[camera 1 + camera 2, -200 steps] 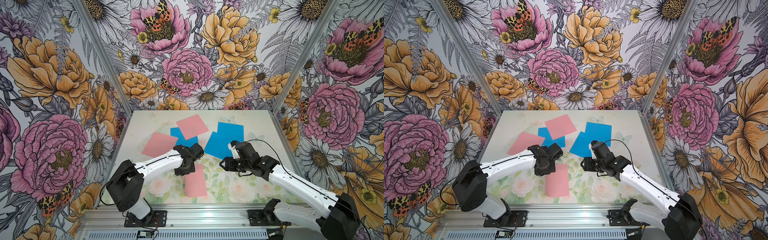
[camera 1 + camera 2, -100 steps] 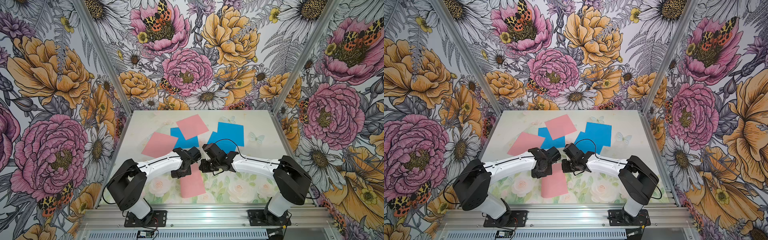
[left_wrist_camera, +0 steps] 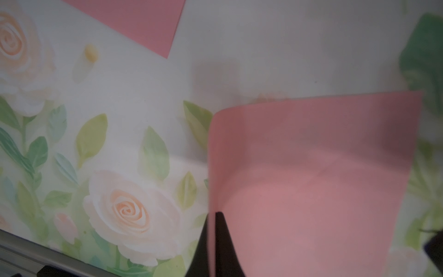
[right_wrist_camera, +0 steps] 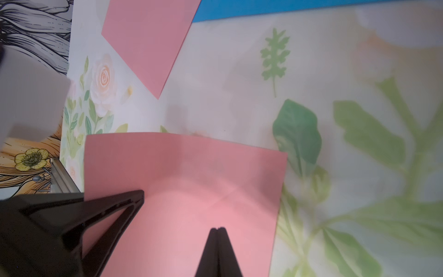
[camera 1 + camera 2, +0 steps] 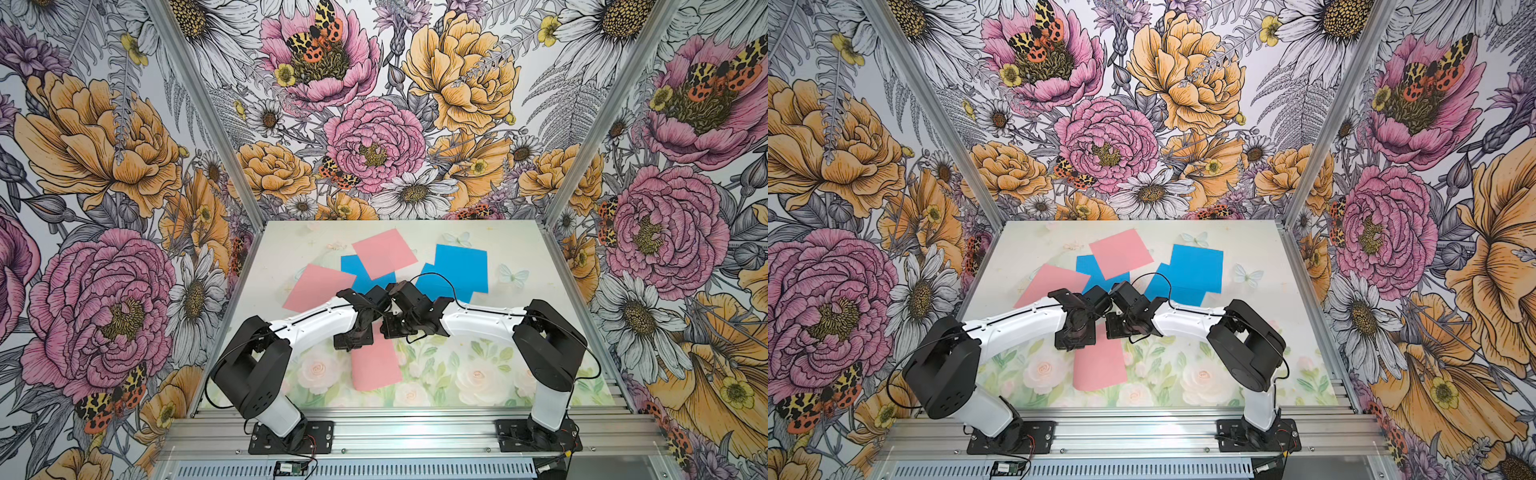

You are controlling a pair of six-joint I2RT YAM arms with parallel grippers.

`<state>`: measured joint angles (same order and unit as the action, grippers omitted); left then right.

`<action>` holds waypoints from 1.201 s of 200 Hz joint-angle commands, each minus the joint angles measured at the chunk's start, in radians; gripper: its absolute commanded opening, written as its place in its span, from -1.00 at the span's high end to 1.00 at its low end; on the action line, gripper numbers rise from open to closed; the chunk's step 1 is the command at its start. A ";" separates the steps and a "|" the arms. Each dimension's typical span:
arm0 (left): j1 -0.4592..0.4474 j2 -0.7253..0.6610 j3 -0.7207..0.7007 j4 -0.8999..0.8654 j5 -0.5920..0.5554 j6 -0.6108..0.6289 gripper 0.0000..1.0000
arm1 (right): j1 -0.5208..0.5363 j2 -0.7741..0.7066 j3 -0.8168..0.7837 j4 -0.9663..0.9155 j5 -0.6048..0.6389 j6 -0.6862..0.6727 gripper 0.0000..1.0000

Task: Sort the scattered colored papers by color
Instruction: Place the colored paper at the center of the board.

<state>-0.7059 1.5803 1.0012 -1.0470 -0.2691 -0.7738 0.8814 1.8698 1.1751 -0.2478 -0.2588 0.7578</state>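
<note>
**Top views.**
- Item 1: front pink sheet (image 5: 376,365), near the front edge of the table (image 5: 528,249). Its far end was hidden beneath both arm tips.
- I logged the left gripper (image 5: 356,340) and the right gripper (image 5: 390,330) close together over that end. I could not read how their jaws stood from here.
- Item 2: left pink sheet (image 5: 316,286), lying flat.
- Item 3: rear pink sheet (image 5: 384,253), lying partly over the back blue sheet (image 5: 352,270).
- Items 5 and 6: right blue sheet (image 5: 461,266) and middle blue sheet (image 5: 430,286), overlapping.

**Left wrist view.**
- I saw the left gripper (image 3: 213,242) pinching a curled-up edge of the front pink sheet (image 3: 311,179).
- A corner of the left pink sheet (image 3: 143,21) lay beyond it.

**Right wrist view.**
- The right gripper (image 4: 218,249) was pressed together, its tips over the front pink sheet (image 4: 191,172). I could not tell whether it pinched the paper.
- One of the left gripper's fingers (image 4: 112,200) sat at the sheet's side edge.
</note>
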 commanded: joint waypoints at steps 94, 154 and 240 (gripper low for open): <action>-0.029 -0.026 0.028 0.013 0.040 0.054 1.00 | -0.007 0.083 -0.101 0.271 -0.045 0.144 1.00; -0.001 -0.036 0.030 0.007 0.040 0.081 1.00 | -0.003 0.109 -0.102 0.242 -0.032 0.144 1.00; 0.055 0.035 0.078 0.003 0.023 0.162 1.00 | 0.008 0.087 -0.139 0.234 -0.020 0.161 1.00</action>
<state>-0.6640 1.5822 1.0477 -1.0473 -0.2390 -0.6495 0.8738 1.9553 1.0592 0.0067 -0.2928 0.9028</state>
